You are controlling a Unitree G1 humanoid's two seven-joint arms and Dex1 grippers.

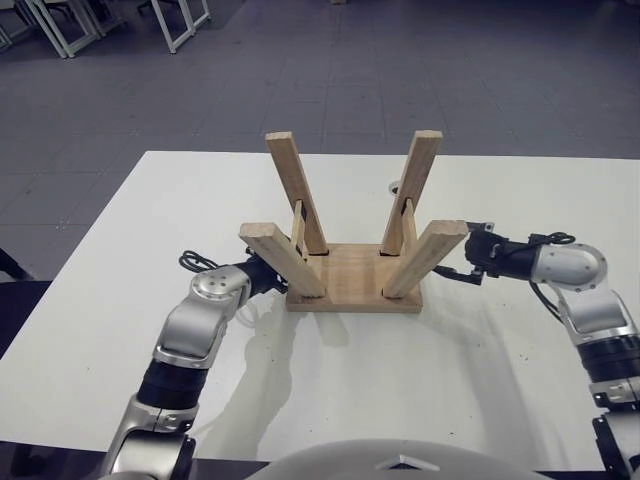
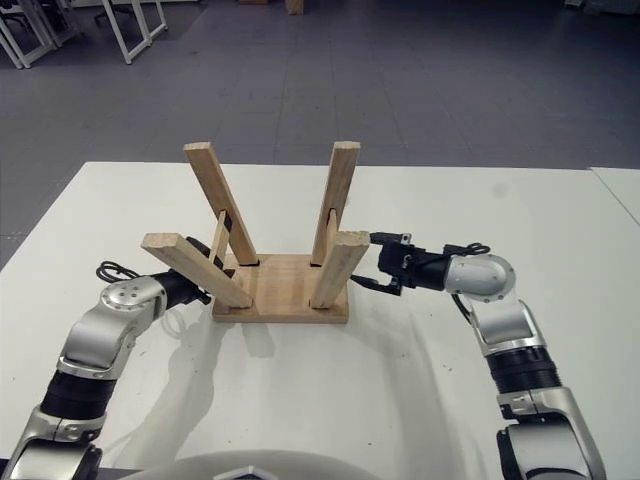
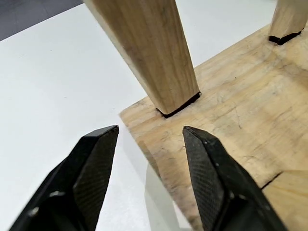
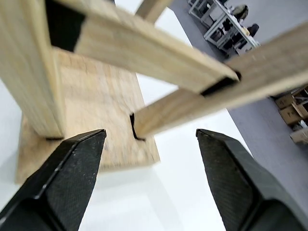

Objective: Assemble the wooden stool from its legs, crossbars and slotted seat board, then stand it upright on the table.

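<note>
**Inverted stool, pre-turnover.** The stool [image 1: 352,240] is lying upside down at frame centre, its seat board [image 1: 355,285] flat on the counter [image 1: 120,300] and its legs [image 1: 297,195] pointing up. The board's long axis is running left to right, so each short end is facing one pair of jaws. The left jaws are partly open and empty, straddling the board's left corner. The right jaws, somewhat wider open and empty, are sitting just beside the near right leg. Neither side is judged nearer. The left arm [image 1: 205,310] and right arm [image 1: 570,265] are lying low and angling inward.

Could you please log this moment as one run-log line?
light wooden stool upside down on white table | left gripper: jaws open at seat edge | right gripper: jaws open beside leg | not yet upright
</note>
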